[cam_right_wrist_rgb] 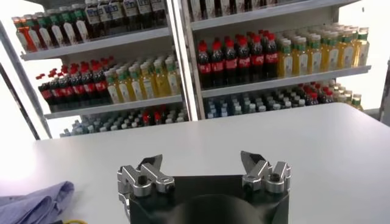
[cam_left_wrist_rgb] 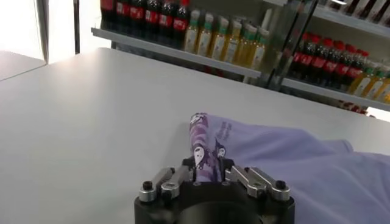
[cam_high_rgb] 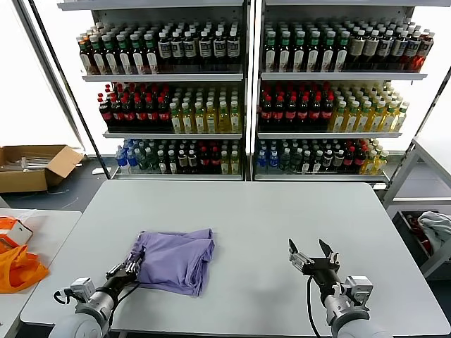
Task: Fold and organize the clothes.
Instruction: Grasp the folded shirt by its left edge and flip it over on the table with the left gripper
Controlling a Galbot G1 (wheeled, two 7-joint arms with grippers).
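Lying folded on grey table [cam_high_rgb: 282, 211]: lavender T-shirt [cam_high_rgb: 175, 259], rough rectangle, long axis toward shelves, purple print showing at pinched edge. Left gripper [cam_high_rgb: 130, 269] jaws clamped on shirt's near-left corner. Right gripper [cam_high_rgb: 311, 251] jaws apart, nothing between, shirt well off to side.

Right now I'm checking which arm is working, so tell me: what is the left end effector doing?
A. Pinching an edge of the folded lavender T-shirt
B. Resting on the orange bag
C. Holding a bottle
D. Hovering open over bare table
A: the left end effector is closed on the near-left edge of the folded lavender T-shirt, while the right end effector hovers open over the table.
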